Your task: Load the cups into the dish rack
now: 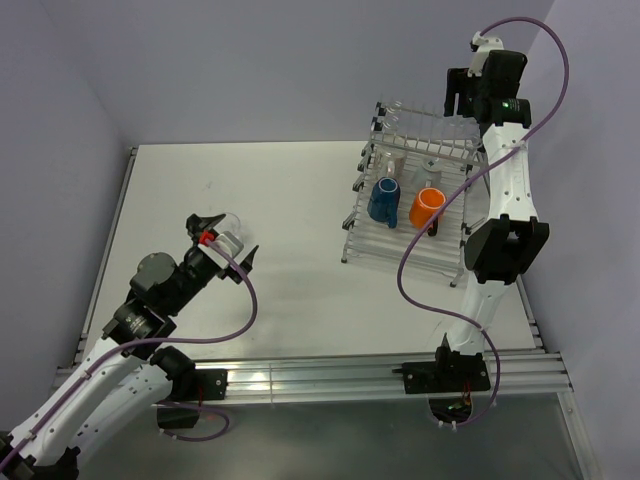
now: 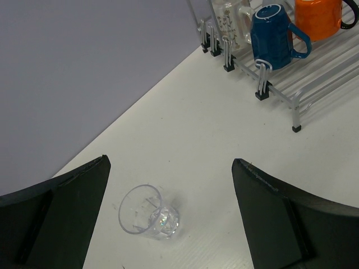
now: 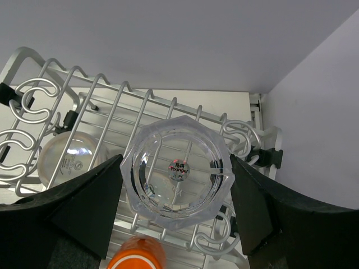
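A clear tumbler (image 2: 148, 213) sits on the white table, ahead of and between the fingers of my left gripper (image 2: 169, 162), which is wide open and apart from it. Seen from above, the left gripper (image 1: 222, 240) is mid-left on the table. My right gripper (image 3: 176, 162) is shut on a second clear tumbler (image 3: 176, 171), base toward the camera, above the far end of the dish rack (image 3: 112, 95). In the dish rack (image 1: 400, 245) stand a blue mug (image 1: 384, 198), an orange mug (image 1: 427, 207) and a white mug (image 3: 70, 157). The right gripper (image 1: 458, 95) hangs high at the back right.
The rack's upright prongs (image 3: 33, 101) rise close under the held tumbler. A purple cable (image 1: 440, 225) drapes across the rack's right side. Grey walls close in behind and to the right. A metal rail (image 1: 330, 380) runs along the near edge.
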Controlling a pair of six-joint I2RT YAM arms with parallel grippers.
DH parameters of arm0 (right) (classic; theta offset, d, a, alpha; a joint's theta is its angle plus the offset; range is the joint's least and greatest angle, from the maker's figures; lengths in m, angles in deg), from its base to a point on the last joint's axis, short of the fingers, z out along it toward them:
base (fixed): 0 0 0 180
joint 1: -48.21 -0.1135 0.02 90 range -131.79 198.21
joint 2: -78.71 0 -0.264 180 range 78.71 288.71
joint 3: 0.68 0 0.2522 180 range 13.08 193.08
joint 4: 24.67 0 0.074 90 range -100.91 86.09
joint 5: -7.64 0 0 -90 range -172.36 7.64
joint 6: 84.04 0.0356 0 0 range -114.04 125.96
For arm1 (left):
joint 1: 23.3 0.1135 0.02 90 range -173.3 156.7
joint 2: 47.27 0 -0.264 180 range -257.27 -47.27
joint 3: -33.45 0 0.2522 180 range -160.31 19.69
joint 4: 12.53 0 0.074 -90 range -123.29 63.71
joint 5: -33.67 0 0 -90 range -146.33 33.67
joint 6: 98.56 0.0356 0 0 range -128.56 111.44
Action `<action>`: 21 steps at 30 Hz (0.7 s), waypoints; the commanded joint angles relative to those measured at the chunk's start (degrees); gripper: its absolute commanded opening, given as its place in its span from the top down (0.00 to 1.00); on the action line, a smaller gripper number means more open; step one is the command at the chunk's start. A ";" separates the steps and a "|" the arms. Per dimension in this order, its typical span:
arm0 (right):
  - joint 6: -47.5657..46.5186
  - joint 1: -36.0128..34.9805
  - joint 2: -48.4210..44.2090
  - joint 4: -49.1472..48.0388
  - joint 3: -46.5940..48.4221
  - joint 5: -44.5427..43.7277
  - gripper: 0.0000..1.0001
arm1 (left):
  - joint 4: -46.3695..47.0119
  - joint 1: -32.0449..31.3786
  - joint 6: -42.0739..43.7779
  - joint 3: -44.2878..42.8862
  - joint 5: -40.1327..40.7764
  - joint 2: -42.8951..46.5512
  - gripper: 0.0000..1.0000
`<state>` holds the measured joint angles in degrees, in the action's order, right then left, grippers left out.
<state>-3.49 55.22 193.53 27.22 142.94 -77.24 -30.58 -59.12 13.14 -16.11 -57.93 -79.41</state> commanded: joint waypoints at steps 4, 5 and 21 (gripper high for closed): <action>0.75 -0.06 0.57 -3.41 1.71 -2.57 0.22 | 0.96 0.22 -0.25 -1.47 0.46 -0.12 0.01; 0.84 0.03 0.49 -3.50 1.54 -2.92 0.23 | 0.96 0.30 -0.25 -1.39 0.46 -0.03 0.01; 1.10 -0.06 0.40 -3.50 1.18 -3.28 0.16 | 1.04 0.22 0.02 -0.95 0.73 -0.11 0.01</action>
<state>-2.57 55.22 193.53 27.20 142.94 -79.40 -30.60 -59.12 13.18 -16.11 -57.91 -79.41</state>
